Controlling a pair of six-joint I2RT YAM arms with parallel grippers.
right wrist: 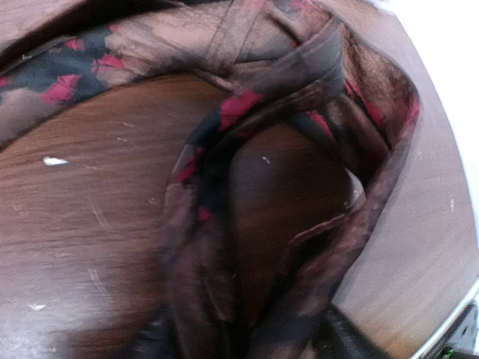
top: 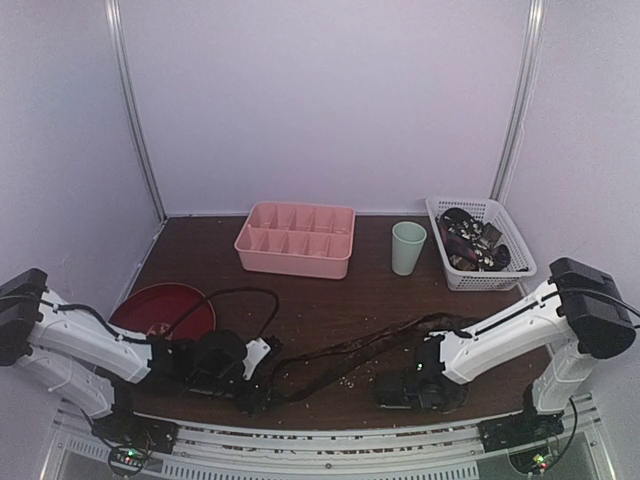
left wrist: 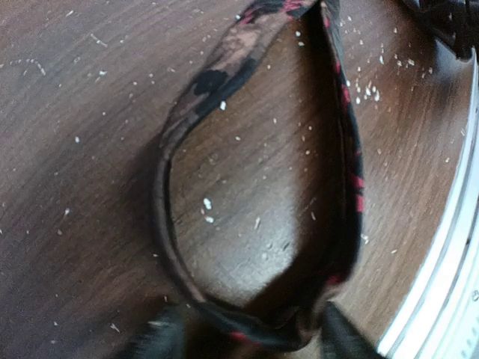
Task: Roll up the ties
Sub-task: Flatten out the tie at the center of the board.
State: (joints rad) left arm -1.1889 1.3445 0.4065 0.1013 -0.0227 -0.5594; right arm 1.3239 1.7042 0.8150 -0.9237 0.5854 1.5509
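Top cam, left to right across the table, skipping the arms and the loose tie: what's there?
red plate → pink divided tray → green cup → white basket

I see both arms folded low and reaching inward toward each other. The left arm [top: 90, 345] stretches out from its base on the outer side with the wrist nearly level. The left gripper [left wrist: 253, 340] tips downward, its fingers [left wrist: 161, 338] set wide apart on either side of a fold of the tie [left wrist: 217, 75]. The right arm [top: 510, 325] mirrors it, elbow raised at the outer side. The right gripper [right wrist: 251, 340] also points down, its dark fingers [right wrist: 348, 336] spread around bunched cloth of the same tie.
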